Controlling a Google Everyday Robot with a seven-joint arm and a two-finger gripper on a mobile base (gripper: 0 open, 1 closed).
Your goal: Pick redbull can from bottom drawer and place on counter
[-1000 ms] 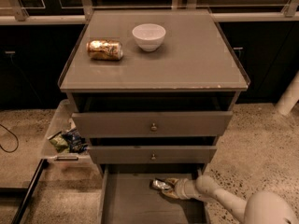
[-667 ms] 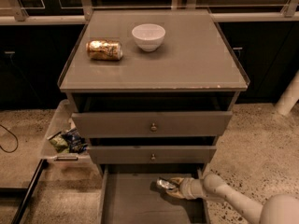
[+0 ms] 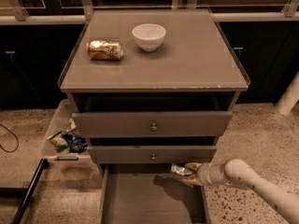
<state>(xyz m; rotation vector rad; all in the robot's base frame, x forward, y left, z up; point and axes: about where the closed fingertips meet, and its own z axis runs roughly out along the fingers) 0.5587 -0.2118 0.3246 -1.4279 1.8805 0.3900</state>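
Note:
The redbull can (image 3: 179, 170) is a small silver can, tilted on its side and held above the floor of the open bottom drawer (image 3: 140, 202). It hangs just under the front of the middle drawer. My gripper (image 3: 187, 173) is shut on the can; its arm reaches in from the lower right over the drawer's right side. The can and gripper cast a shadow on the drawer floor below. The counter (image 3: 191, 59) is the glossy grey-brown top of the cabinet, well above the gripper.
A fat gold can (image 3: 104, 50) lies on its side on the counter's left. A white bowl (image 3: 149, 36) stands at its back middle. Two knobbed drawers (image 3: 152, 124) stick out slightly above the gripper. A bin with snack bags (image 3: 67, 141) sits on the floor to the left.
My gripper has lifted the can off the drawer floor, up and a little to the right, towards the middle drawer's lower edge.

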